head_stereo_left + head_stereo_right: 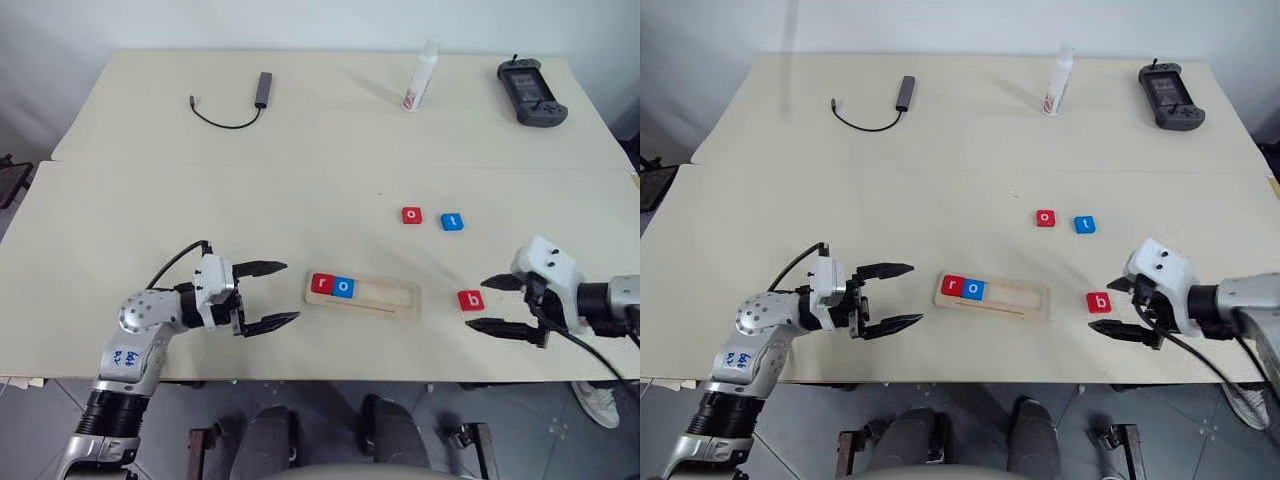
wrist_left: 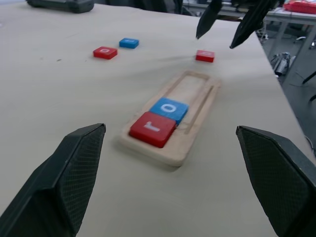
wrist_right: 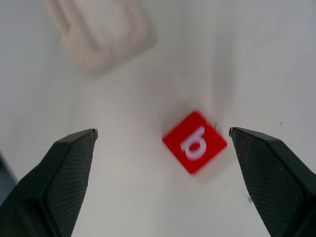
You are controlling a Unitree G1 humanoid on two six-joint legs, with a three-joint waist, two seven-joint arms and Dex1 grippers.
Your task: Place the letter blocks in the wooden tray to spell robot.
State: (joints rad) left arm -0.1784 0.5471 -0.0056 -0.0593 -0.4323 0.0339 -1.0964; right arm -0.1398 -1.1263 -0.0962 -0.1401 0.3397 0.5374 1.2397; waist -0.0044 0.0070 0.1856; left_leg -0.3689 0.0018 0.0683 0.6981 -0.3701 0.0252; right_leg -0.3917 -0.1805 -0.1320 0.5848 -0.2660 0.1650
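Right hand (image 1: 487, 304) is hovering with its fingers spread wide on either side of the red "b" block (image 1: 471, 300), which is lying flat on the tabletop (image 1: 150, 200) just to the right of the wooden tray (image 1: 362, 293); nothing is being grasped, and the stance suggests a pick-up of this block is being lined up. Left hand (image 1: 270, 294) is likewise standing released and empty, level with the tray's left end, probably waiting there to steady the tray or to keep clear.

Inside the tray, a red "r" block (image 1: 320, 283) and a blue "o" block (image 1: 344, 287) are sitting side by side at the left end, touching, so the first two letters are already in order; the remaining slots are lying bare. "b" is therefore the next letter needed. A red "o" block (image 1: 412, 215) and a blue "t" block (image 1: 452, 221) are resting farther back on the tabletop, near each other.

Along the far edge are lying a cable adapter (image 1: 262, 88), a white bottle (image 1: 422, 76) with unreadable red print, and a dark handheld console (image 1: 532, 92).
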